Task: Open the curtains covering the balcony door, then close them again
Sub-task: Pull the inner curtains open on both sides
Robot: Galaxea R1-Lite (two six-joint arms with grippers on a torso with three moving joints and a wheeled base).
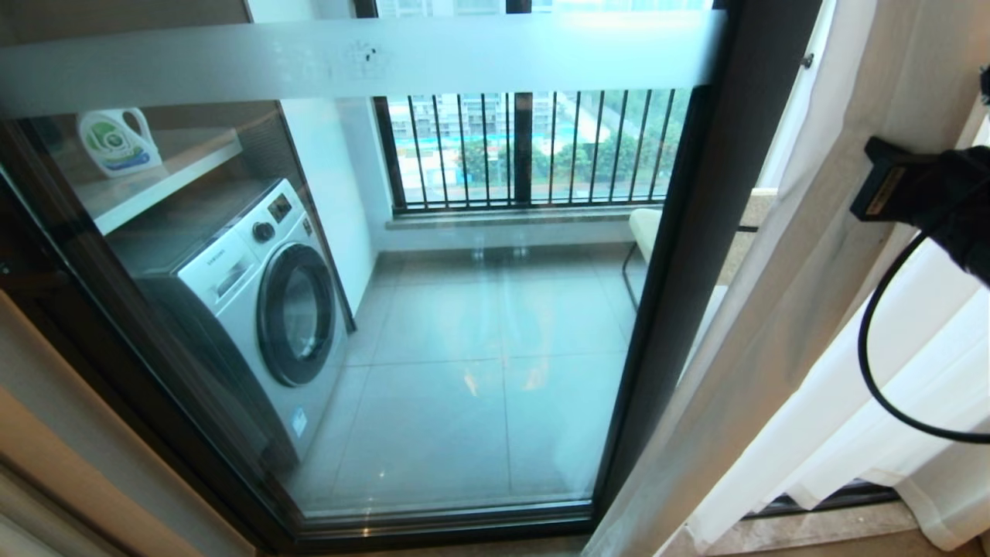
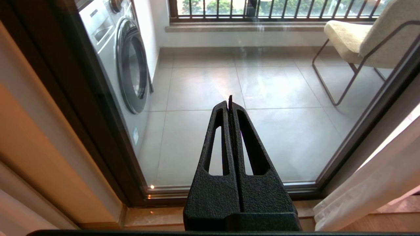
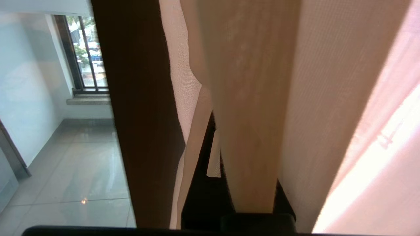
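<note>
**Right wrist view: curtain gathered right, glass uncovered**

Right wrist view is showing the right gripper (image 3: 226,170) buried in fabric, its jaws clamping shut on a fold of the sheer white floor-length curtains (image 1: 913,371), which are hanging bunched at the right. Left gripper (image 2: 229,108) is idling low, fingers pressed together, holding nothing. Beyond, the dark-framed sliding glass balcony door (image 1: 681,255) is standing uncovered. Judgement: opening looks done; drawing them closed is remaining.
</note>
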